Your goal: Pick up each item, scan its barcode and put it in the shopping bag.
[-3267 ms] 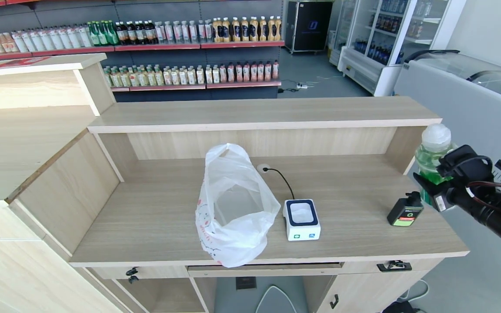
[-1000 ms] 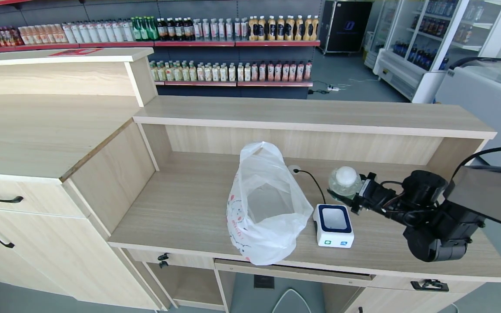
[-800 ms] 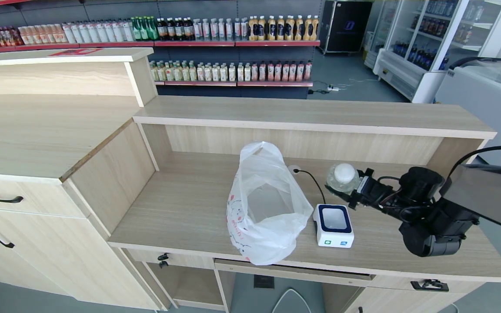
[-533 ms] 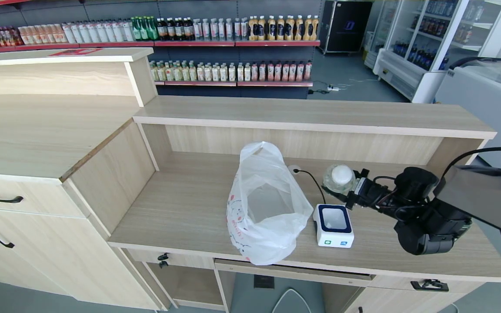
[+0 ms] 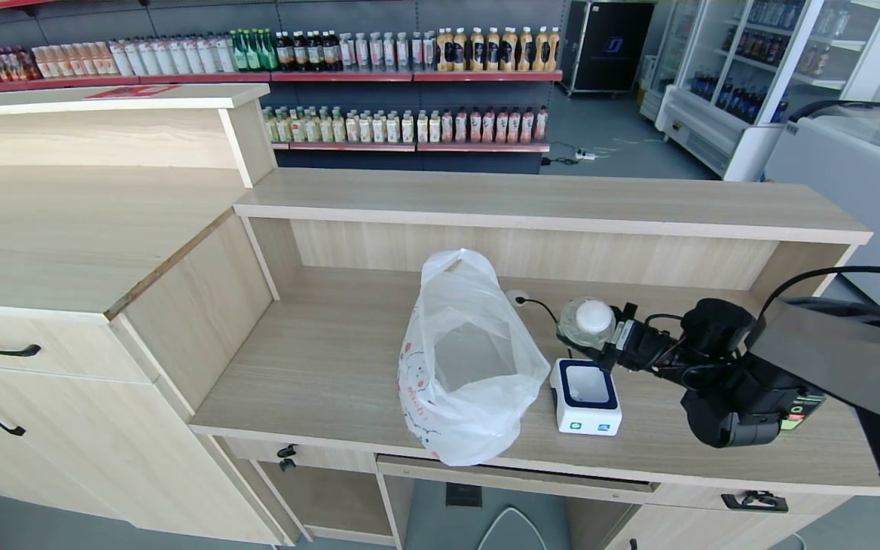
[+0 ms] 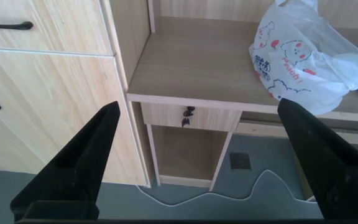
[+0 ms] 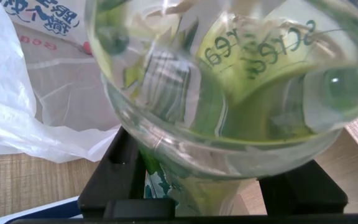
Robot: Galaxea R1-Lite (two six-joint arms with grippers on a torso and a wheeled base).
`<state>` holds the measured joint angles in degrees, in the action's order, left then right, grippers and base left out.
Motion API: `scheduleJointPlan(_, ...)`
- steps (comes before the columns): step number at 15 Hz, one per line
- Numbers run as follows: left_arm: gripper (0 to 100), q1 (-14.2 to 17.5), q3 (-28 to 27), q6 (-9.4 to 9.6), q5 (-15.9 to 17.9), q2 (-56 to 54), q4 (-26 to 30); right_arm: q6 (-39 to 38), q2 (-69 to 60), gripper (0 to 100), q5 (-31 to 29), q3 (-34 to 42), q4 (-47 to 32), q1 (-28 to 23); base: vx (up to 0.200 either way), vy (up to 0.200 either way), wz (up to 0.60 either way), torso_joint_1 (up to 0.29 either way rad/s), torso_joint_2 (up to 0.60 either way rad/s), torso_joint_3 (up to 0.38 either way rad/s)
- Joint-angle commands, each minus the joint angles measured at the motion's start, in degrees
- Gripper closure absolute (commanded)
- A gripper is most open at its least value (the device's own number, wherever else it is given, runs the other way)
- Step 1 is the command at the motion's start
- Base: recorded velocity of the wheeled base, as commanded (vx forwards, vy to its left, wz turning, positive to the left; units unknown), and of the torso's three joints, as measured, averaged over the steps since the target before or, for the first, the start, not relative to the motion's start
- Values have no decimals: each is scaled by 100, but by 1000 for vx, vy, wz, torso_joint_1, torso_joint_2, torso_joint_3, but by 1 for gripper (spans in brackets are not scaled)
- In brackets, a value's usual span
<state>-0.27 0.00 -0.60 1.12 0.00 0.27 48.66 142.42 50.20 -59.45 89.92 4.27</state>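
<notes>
Gripping green-labelled bottle (image 5: pixel 591 321) | right claw (image 5: pixel 606 342) | beside scanner (image 5: pixel 587 397), bag (image 5: pixel 463 367)

Green bottle (image 5: pixel 590 322) aloft by scanner (image 5: pixel 588 399), bag (image 5: pixel 461 382) open

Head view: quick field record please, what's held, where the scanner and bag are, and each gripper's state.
Held item: green bottle with white cap, in right gripper, shut on it
Bottle position: raised, by the scanner's far edge
Scanner: on counter, right of shopping bag
Shopping bag: mouth open, no item visible inside
Left gripper: open, holding nothing
</notes>
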Motion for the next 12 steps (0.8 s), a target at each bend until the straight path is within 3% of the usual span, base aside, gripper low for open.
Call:
scheduleJointPlan(1, 0, 0, 0, -2, 2, 9, 0, 3, 40, 100, 16, -5, 8, 22, 0, 0, 0, 0, 0, 0)
scheduleJointPlan(12, 0, 0, 0, -2, 2, 9, 0, 11, 93, 100, 25, -145, 8, 189, 0, 0, 0, 0, 0, 0)
